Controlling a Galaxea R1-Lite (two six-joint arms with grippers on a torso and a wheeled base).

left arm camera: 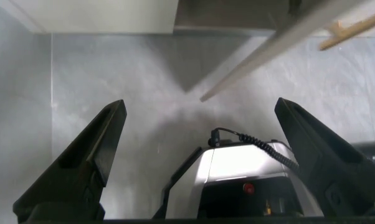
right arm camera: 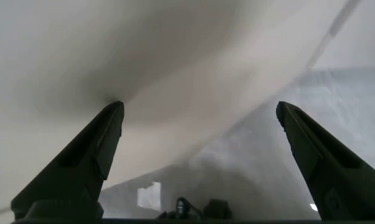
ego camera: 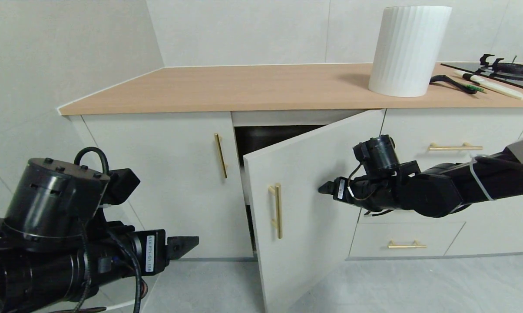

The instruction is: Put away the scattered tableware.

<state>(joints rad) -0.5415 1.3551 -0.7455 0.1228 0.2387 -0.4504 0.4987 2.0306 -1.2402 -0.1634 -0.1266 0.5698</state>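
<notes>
Head view. Table (ego camera: 244,89) runs along the wall into a corner at the left; its front edge is straight and most of the top is bare. A ribbed white holder (ego camera: 407,50) stands upright toward the right. The tableware lies flat on the table just right of the holder, before the stove (ego camera: 511,69). It is a black-handled utensil (ego camera: 452,82) and a cream utensil (ego camera: 496,87). Their long axes run along the table, slanting toward its front edge at the right end. Below, the door (ego camera: 305,204) is swung out on right-side hinges, with a dark gap behind its free left edge. Its handle (ego camera: 277,211) is vertical. The right gripper (ego camera: 324,188) sits at the door's outer face, right of the handle; contact not certain. The left gripper (ego camera: 187,245) hangs low at the left over open floor (ego camera: 374,282), well apart from the door.

Left wrist view. Left gripper (left arm camera: 199,106) fingers spread wide, nothing between them. Floor beyond; the door's lower edge (left arm camera: 262,65) cuts across ahead.

Right wrist view. Right gripper (right arm camera: 199,107) spread wide, nothing held. The pale door face (right arm camera: 144,62) is close ahead.
</notes>
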